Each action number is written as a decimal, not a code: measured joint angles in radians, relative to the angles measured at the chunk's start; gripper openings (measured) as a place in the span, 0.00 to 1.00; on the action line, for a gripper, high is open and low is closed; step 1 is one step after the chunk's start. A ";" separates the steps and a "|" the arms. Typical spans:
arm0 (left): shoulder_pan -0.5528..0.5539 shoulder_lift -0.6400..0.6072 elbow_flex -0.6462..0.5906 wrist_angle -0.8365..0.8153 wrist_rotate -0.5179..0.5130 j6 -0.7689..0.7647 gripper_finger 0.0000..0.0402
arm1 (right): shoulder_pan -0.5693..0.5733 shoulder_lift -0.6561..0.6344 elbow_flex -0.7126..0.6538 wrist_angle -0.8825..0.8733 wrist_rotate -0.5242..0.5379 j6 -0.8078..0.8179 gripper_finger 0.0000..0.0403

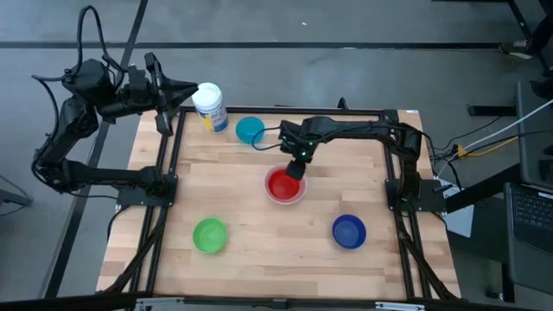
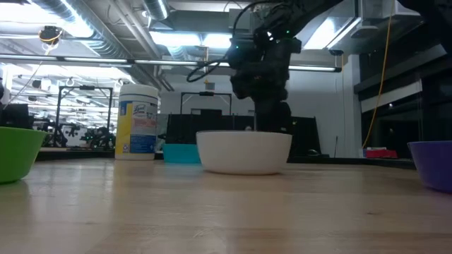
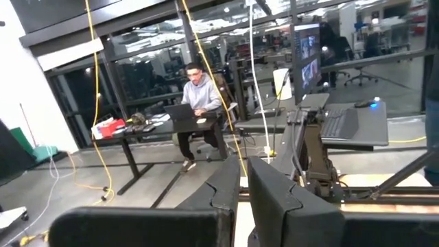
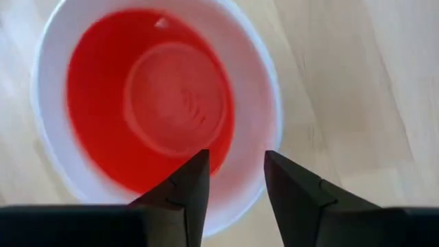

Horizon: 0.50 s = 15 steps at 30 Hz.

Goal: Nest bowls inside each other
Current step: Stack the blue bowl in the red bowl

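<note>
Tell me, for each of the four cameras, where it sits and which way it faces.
High: above the table, looking down; both arms show.
Low: at table height, facing the white bowl; the right arm descends behind it.
Left wrist: raised, facing the room and a seated person; its own fingers show.
Right wrist: directly over the red bowl nested in the white one, own fingers open.
High and low share the jar.

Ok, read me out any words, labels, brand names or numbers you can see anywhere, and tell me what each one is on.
No text can be read here.
Jar: blue and yellow label with print, too blurred to read.
Monitor in the room behind: screen lit, content too small to read.
White bowl, red bowl, green bowl, blue bowl, teal bowl: no markings visible.
</note>
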 joint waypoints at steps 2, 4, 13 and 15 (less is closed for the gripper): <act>0.000 -0.006 0.000 0.000 0.002 0.010 0.07 | -0.002 -0.013 0.000 -0.039 -0.009 -0.024 0.36; 0.000 -0.017 0.000 0.000 0.002 0.020 0.07 | -0.002 -0.031 0.000 -0.082 -0.010 -0.053 0.35; 0.000 -0.110 0.000 -0.003 -0.015 0.044 0.07 | -0.002 -0.322 -0.044 -0.129 -0.084 -0.058 0.28; 0.000 -0.129 0.000 -0.012 -0.024 0.044 0.07 | 0.000 -0.416 -0.069 -0.153 -0.086 -0.038 0.28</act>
